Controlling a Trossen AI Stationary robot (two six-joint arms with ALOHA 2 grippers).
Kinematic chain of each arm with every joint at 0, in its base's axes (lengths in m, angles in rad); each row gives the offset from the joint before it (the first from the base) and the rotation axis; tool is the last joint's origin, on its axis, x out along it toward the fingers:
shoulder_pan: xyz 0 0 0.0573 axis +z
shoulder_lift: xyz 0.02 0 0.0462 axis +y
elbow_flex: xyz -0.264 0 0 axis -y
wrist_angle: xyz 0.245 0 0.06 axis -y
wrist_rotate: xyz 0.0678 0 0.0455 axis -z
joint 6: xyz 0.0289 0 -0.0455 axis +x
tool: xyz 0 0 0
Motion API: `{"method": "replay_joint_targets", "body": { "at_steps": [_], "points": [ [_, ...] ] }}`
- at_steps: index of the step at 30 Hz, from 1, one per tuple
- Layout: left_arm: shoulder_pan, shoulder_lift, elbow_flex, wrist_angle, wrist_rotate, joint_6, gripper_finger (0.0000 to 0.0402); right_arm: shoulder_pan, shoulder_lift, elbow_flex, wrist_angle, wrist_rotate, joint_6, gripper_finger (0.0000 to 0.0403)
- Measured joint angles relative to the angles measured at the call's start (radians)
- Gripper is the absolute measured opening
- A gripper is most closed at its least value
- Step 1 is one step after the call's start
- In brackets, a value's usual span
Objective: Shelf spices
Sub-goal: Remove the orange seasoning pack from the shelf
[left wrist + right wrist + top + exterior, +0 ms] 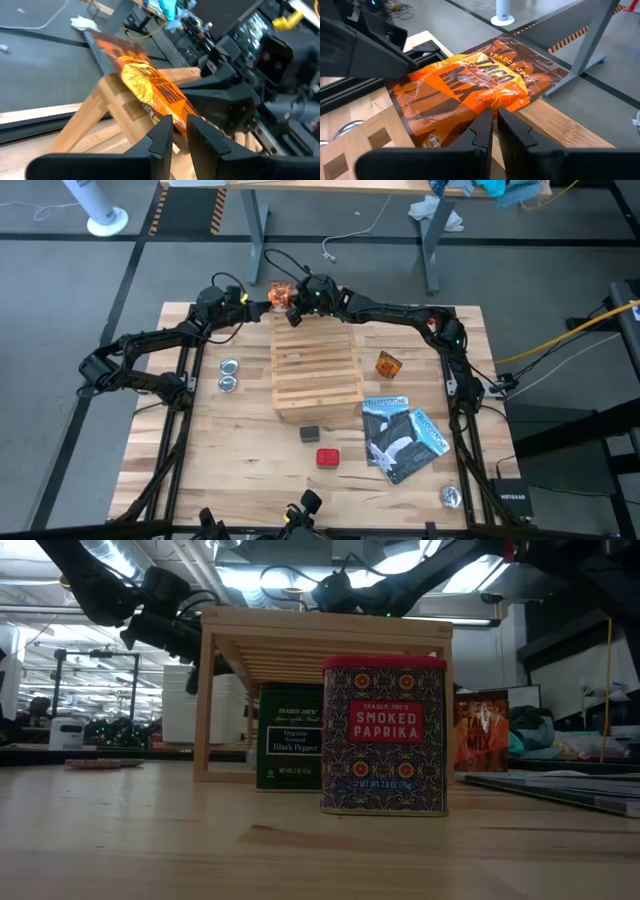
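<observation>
Orange crinkly foil is what both grippers are on: one taco-mix packet point(470, 85) sits at the far end of the shelf point(316, 375), on its top edge. The left gripper point(180, 131) and right gripper point(495, 117) each have their fingers pinched down narrow on that packet, one from each side, so it's pinned between the two arms.

Count of the spices, from the overhead view: two orange-brown packets, the one being held and a second packet point(388, 364) standing on the table just right of the shelf. One red box point(327, 457) and one dark grey box point(309, 434) sit on the table near the front of the shelf, close together but apart. From table height, the red one is a patterned tin-shaped box with a red label reading Smoked Paprika point(384, 734), and the dark one reads Black Pepper point(289, 737).

Other stuff: two round silver tins point(228, 375) side by side left of the shelf, a third round tin point(451, 496) by the front right corner, and two blue-and-black booklets point(400, 436) overlapping to the right.

The shelf is pale wood, rectangular, built of parallel slats. Tabletop point(230, 450) is butcher-block, light wood strips.
</observation>
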Motion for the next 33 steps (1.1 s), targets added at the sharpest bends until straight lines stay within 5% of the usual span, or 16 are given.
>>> {"method": "replay_joint_targets", "body": {
  "at_steps": [13, 21, 33],
  "points": [
    [0.002, 0.000, 0.000, -0.001, 0.156, 0.097, 0.0085, 0.013, 0.002, -0.001, 0.004, -0.027, 0.001, 0.0033],
    [0.003, 0.000, 0.000, -0.016, 0.162, -0.004, 0.0098, 0.014, 0.002, -0.001, 0.000, -0.044, 0.001, 0.0033],
    [0.016, 0.000, 0.000, -0.031, 0.367, -0.134, 0.0117, 0.016, 0.002, -0.001, -0.011, -0.049, 0.001, 0.0033]
  ]
}}
